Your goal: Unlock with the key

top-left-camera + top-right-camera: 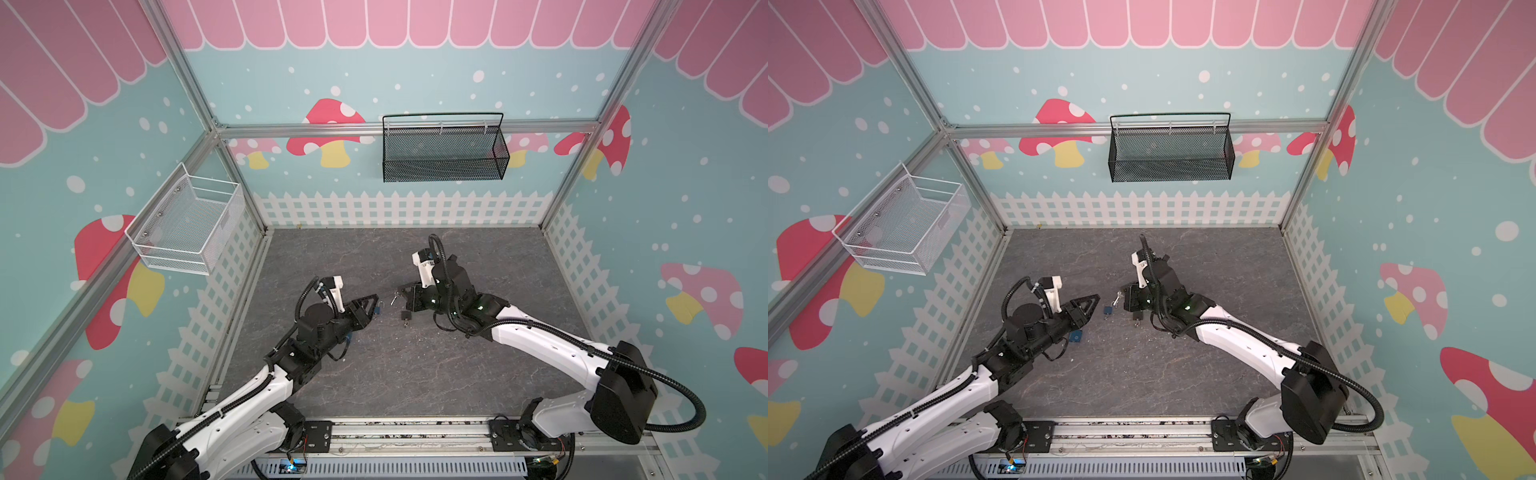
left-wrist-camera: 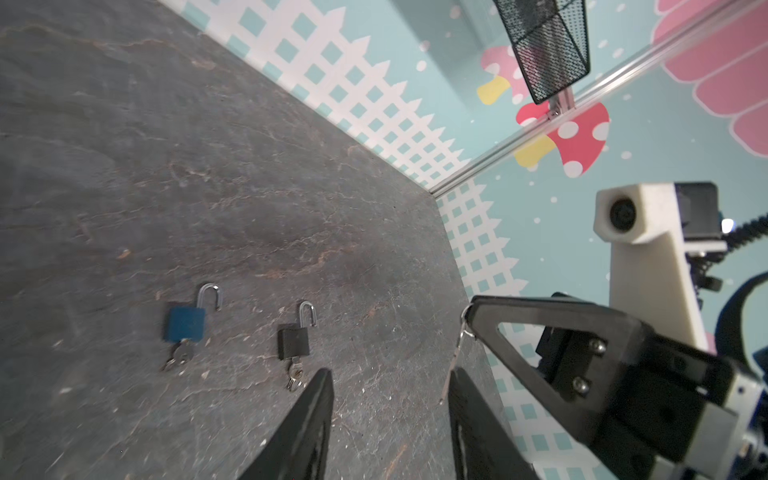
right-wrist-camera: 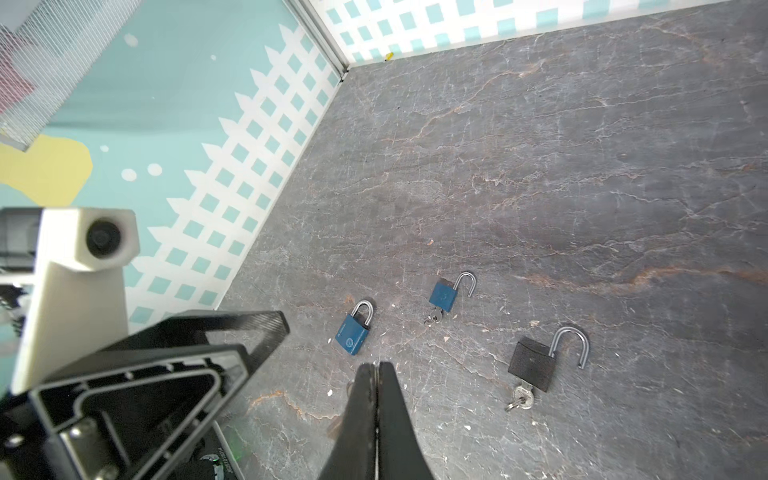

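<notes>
right pincer (image 3: 377,365): clamped on small silver key (image 1: 1119,298)
left pincer (image 2: 390,374): narrow gap, empty
locked blue metal padlock (image 3: 352,336): just ahead of right pincer

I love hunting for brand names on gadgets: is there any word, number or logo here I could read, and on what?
Nothing can be read outright.
Closed blue padlock: round emblem and a line of lettering on its face, too small to read.
Sticker on dark robot hardware: printed code, too blurred to read.
Open blue padlock, black padlock, walls: no writing visible.
</notes>
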Action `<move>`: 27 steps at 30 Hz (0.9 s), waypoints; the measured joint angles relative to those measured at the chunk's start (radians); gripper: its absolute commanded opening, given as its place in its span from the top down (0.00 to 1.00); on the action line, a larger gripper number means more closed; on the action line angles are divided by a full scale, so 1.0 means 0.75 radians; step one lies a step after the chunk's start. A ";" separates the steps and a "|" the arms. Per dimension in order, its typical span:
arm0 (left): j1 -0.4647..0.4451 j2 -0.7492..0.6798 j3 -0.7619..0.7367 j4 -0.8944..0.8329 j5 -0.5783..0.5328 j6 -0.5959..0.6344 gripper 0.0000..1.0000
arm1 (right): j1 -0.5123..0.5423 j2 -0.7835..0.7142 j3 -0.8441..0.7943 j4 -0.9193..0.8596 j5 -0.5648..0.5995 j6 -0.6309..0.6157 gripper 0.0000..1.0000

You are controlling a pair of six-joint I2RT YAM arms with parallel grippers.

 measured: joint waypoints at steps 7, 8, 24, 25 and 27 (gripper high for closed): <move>-0.140 0.149 -0.057 0.388 -0.027 0.141 0.58 | -0.039 -0.023 -0.016 0.001 -0.053 0.065 1.00; -0.154 0.165 -0.060 0.437 -0.027 0.153 0.58 | -0.042 -0.024 -0.017 0.002 -0.060 0.073 1.00; -0.202 0.314 -0.042 0.623 -0.107 0.182 0.62 | -0.058 -0.090 -0.034 0.023 -0.094 0.129 1.00; -0.205 0.331 -0.037 0.638 -0.098 0.179 0.64 | -0.058 -0.091 -0.034 0.025 -0.096 0.130 1.00; -0.210 0.360 -0.025 0.660 -0.082 0.174 0.69 | -0.058 -0.090 -0.034 0.027 -0.097 0.133 1.00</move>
